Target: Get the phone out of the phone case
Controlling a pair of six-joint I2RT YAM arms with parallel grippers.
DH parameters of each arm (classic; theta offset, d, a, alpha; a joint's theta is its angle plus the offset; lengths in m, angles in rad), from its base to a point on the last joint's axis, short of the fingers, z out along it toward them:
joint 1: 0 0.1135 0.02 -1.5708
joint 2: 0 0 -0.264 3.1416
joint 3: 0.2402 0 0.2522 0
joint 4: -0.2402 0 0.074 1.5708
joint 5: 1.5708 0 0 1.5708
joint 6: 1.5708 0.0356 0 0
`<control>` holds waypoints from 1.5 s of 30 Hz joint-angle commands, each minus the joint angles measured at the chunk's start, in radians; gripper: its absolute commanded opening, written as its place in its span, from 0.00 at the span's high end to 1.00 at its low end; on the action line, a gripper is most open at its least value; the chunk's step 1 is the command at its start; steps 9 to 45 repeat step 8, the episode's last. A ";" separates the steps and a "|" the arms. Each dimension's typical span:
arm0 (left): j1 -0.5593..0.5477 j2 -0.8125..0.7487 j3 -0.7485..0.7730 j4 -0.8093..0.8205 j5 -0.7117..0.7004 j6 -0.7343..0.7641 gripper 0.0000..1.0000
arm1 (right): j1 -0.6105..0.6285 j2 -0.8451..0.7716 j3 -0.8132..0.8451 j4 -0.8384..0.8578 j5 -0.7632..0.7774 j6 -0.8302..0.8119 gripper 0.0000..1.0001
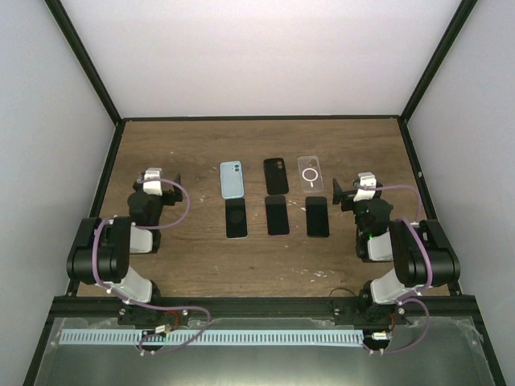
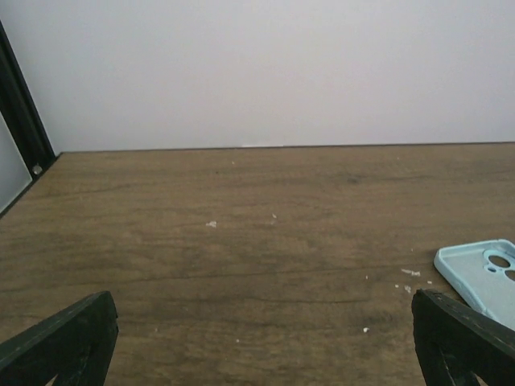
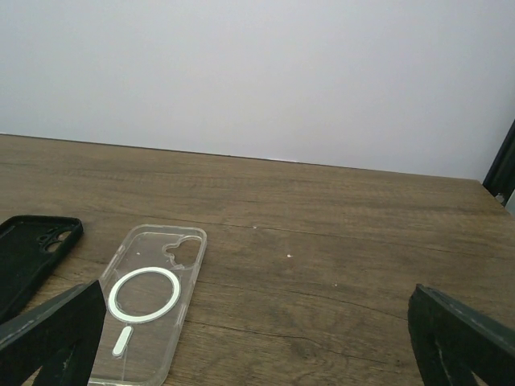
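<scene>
Lying on the counter point(image 1: 185, 153), three dark phones point(image 1: 277, 215) run lengthwise front to back, the rightmost directly before the empty-looking clear case point(image 3: 153, 310). The left pincer point(image 1: 157, 174) and right pincer point(image 1: 354, 186) flank them, both spread wide and empty, the right one nearer.

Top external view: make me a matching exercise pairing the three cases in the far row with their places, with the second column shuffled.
Things:
1. light blue case
2. black case
3. clear case

Places:
A. middle of the far row
B. right end of the far row
C. left end of the far row

Pairs: 1-C, 2-A, 3-B
</scene>
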 commanded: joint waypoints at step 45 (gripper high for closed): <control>-0.005 -0.007 0.016 -0.031 0.011 0.006 0.00 | -0.011 -0.007 0.013 0.014 -0.005 0.003 0.00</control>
